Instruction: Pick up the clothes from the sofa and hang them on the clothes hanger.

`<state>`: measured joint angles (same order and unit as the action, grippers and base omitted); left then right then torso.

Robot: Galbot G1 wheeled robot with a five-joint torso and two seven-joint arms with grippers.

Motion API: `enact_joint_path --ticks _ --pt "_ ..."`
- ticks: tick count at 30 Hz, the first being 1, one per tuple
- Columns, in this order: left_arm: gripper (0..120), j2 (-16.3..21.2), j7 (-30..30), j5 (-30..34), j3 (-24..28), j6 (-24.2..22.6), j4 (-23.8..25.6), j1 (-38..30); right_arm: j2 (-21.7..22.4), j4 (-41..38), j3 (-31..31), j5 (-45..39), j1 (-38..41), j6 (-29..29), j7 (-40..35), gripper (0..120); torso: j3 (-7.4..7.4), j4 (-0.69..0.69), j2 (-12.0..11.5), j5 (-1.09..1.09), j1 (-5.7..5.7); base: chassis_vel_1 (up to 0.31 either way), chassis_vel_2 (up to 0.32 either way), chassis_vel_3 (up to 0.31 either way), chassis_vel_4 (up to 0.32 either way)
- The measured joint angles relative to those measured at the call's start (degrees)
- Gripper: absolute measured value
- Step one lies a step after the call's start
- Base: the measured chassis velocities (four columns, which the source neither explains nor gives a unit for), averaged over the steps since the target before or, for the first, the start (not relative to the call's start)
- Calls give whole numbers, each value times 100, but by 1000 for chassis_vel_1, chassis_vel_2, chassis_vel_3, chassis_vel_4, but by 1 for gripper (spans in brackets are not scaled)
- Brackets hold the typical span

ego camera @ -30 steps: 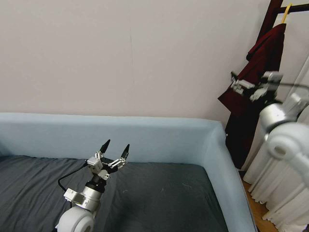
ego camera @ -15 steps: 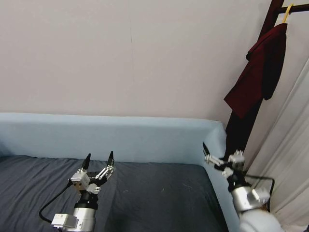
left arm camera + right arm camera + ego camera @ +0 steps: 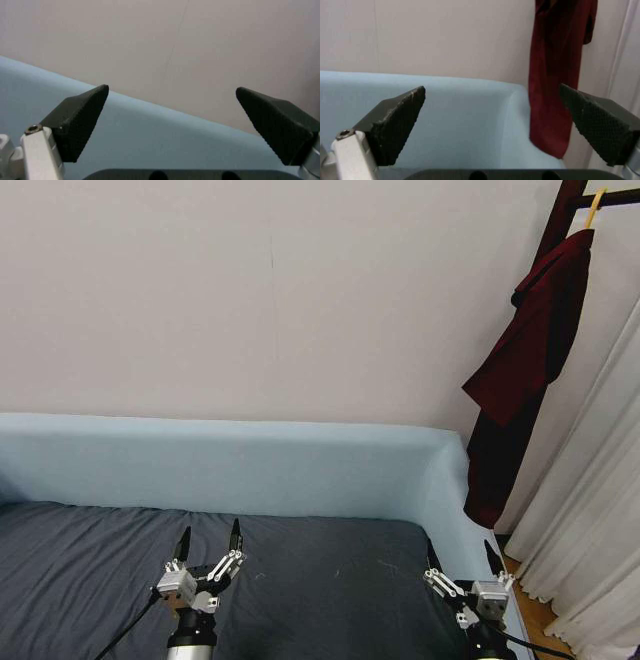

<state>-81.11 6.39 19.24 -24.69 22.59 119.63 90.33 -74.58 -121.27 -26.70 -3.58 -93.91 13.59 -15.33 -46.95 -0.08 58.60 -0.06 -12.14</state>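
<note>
A white curtain (image 3: 590, 560) hangs beside the plain pale wall (image 3: 250, 300).

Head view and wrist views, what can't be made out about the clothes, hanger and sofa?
Yellow hanger: head view, its lower part is hidden by the garment.
Dark red garment: right wrist view, its shoulders are cut off by the upper edge.
Sofa seat: head view, front cut off by the bottom edge; clothes there would go unseen.
Left gripper, right gripper: head view, arms cut off below.
</note>
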Motion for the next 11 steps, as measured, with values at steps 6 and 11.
enact_joint_path --ticks 6,11 --pt "100 234 44 -53 48 -212 305 104 316 -171 -334 -123 -41 -25 -29 100 -1 1 0 1 -1 0 0 0 0" --pt "100 283 72 -51 51 -430 510 199 277 -240 -414 -45 51 -25 -88 100 0 2 0 2 0 0 0 0 0"
